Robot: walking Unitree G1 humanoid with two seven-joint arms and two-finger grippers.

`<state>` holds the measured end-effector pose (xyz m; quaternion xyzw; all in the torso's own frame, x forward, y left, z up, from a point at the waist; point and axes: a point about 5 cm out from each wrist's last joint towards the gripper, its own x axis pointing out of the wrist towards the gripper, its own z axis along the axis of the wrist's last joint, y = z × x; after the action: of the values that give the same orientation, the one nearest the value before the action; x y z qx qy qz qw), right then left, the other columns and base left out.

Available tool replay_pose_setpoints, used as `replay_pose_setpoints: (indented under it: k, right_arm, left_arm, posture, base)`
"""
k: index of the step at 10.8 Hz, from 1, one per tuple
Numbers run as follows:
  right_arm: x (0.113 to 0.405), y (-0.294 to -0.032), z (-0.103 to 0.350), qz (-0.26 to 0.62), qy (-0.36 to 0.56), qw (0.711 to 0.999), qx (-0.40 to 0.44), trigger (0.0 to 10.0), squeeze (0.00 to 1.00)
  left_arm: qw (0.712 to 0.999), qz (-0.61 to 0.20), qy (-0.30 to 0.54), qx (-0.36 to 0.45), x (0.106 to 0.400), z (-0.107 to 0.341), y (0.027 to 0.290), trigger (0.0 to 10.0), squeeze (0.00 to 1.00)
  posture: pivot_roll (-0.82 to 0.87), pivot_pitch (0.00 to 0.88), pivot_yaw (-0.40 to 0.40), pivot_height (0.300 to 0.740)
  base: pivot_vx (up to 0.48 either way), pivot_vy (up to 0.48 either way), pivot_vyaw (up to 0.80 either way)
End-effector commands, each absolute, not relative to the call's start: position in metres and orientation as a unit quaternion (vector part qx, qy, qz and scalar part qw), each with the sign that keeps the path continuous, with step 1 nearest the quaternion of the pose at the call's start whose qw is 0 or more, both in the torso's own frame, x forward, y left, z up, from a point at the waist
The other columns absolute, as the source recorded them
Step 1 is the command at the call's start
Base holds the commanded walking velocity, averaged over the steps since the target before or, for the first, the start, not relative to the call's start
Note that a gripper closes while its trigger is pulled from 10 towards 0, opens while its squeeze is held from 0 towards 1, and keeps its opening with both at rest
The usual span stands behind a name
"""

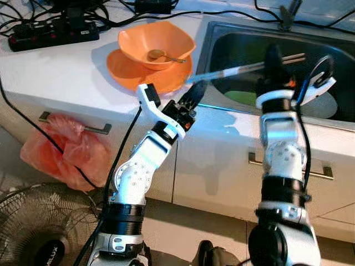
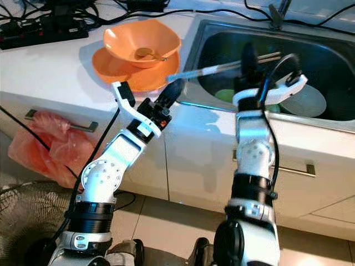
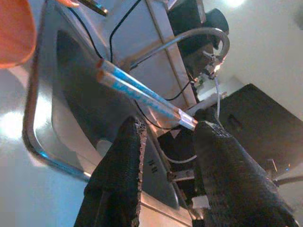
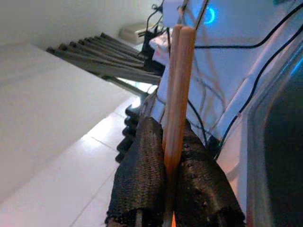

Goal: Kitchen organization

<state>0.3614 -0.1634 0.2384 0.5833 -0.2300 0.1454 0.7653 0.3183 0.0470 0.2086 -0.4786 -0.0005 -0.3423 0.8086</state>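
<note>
While the right gripper [image 4: 165,189] pinched chopsticks [image 1: 244,67] over the sink [image 1: 222,50], fingers closed on them, the left gripper [image 3: 165,156] waited open near their tips, beside an orange bowl [image 1: 155,41] on the tabletop [image 1: 55,72].

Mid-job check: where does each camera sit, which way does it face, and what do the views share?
Left eye: head, looking down at the orange bowl, sink; both arms.
Right eye: same scene, stereo twin.
Left wrist: looks along the open left claw toward the chopsticks.
Right wrist: looks along the right claw clamping the chopsticks.
Shared: chopsticks, sink.
</note>
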Motion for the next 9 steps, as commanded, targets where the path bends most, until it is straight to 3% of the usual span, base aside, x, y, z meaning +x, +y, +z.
replay_pose_setpoints:
  k: [1,3,5,7,9]
  right_arm:
    - [0.362,-0.171,0.241,0.129,-0.240,0.757,0.594,0.0,0.00]
    - [0.364,-0.183,0.245,0.094,-0.253,0.773,0.574,0.0,0.00]
    - [0.366,-0.200,0.252,0.062,-0.271,0.794,0.540,0.0,0.00]
    - [0.364,-0.205,0.256,0.053,-0.281,0.819,0.497,0.0,0.00]
    - [0.364,-0.205,0.256,0.052,-0.282,0.835,0.469,0.0,0.00]
  left_arm:
    - [0.802,-0.355,0.001,-0.480,0.314,0.210,0.037,10.0,0.00]
    - [0.825,-0.355,0.000,-0.441,0.314,0.209,0.036,10.0,0.00]
    - [0.888,-0.344,-0.013,-0.304,0.317,0.209,0.036,10.0,0.00]
    - [0.922,-0.349,-0.032,-0.163,0.317,0.214,0.038,10.0,0.00]
    - [0.921,-0.380,-0.043,-0.076,0.314,0.216,0.038,10.0,0.00]
  posture:
    - [0.15,0.147,-0.011,0.740]
    - [0.15,0.147,-0.011,0.740]
    - [0.15,0.142,-0.010,0.740]
    - [0.15,0.140,-0.008,0.740]
    - [0.15,0.136,-0.006,0.740]
  base:
    - [0.000,0.000,0.00]
    - [0.000,0.000,0.00]
    - [0.000,0.000,0.00]
    - [0.000,0.000,0.00]
    - [0.000,0.000,0.00]
